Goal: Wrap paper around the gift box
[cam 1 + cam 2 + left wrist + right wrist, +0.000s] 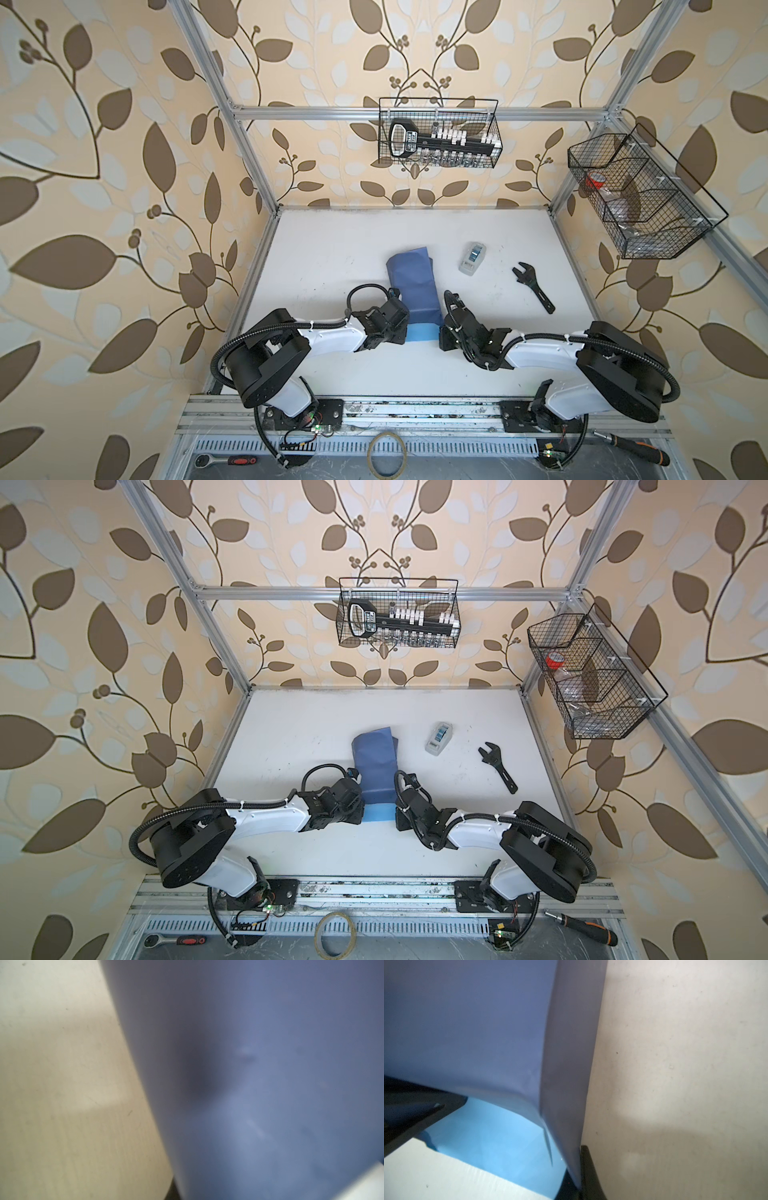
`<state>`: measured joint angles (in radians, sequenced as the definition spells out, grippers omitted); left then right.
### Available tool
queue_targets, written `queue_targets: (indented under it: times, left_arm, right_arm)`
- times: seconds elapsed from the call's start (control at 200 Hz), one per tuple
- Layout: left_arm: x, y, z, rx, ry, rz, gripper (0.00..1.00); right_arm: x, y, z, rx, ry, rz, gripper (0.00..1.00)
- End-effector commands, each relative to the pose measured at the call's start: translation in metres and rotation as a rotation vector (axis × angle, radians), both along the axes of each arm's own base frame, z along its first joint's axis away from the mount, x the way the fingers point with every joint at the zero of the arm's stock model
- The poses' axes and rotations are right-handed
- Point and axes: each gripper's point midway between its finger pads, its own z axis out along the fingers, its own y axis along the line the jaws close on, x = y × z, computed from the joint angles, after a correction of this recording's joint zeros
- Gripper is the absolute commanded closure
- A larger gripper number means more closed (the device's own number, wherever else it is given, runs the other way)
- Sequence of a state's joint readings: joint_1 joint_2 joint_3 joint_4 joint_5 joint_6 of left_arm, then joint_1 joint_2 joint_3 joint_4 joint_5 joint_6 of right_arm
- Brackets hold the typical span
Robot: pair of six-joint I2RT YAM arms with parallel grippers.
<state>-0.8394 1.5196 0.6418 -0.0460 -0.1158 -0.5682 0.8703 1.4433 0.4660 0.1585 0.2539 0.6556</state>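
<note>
Two arms: left claw (pixel 400 330) and right claw (pixel 445 336), both clenched, flank the paper (pixel 411 286) humped on the tabletop (pixel 332 249).

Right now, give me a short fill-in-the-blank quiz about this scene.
1. The paper shows its dark blue face on top, and a strip of its ___ blue face shows at the near end.
2. On the table, the tape dispenser lies between the paper and the ___.
3. Two wire ___ hang on the frame.

Missing words: light; wrench; baskets.
</note>
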Motion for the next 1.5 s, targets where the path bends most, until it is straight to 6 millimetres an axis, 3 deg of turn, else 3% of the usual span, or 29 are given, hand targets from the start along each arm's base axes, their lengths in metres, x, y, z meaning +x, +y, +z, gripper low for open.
queue_targets:
  times: [0.0,0.1,0.355,0.57,0.725,0.915,1.08,1.29,1.385,1.494]
  left_arm:
    - [-0.001,0.009,-0.006,0.052,0.009,0.030,1.00]
    - [-0.001,0.009,-0.005,0.051,0.006,0.030,1.00]
    - [0.000,0.007,-0.002,0.036,0.007,0.038,1.00]
    - [0.000,0.004,0.002,0.026,0.009,0.030,1.00]
    - [0.001,0.001,0.005,0.014,0.008,0.027,1.00]
    - [0.001,0.001,0.004,0.014,0.013,0.029,0.98]
    - [0.000,0.001,0.006,0.011,0.010,0.024,0.85]
    - [-0.001,0.002,0.020,0.002,-0.029,-0.013,0.43]
    - [0.001,0.007,0.047,-0.016,-0.102,-0.024,0.28]
    - [0.002,0.015,0.074,-0.008,-0.189,-0.058,0.18]
  right_arm:
    - [0.000,-0.004,-0.005,-0.030,0.008,-0.015,1.00]
    - [0.001,-0.004,-0.004,-0.032,0.009,-0.015,1.00]
    - [-0.016,-0.019,0.007,-0.043,-0.006,0.038,0.63]
    - [-0.027,-0.021,0.022,0.003,-0.008,0.126,0.51]
    - [-0.015,-0.011,0.036,0.036,-0.044,0.143,0.44]
    - [0.008,0.006,0.034,0.026,-0.044,0.140,0.44]
    - [0.018,0.012,0.026,0.015,-0.036,0.126,0.49]
    - [0.025,0.007,0.019,0.002,-0.035,0.100,0.62]
    - [0.026,0.008,0.019,0.010,-0.032,0.101,0.63]
    - [0.027,0.008,0.019,0.012,-0.030,0.103,0.64]
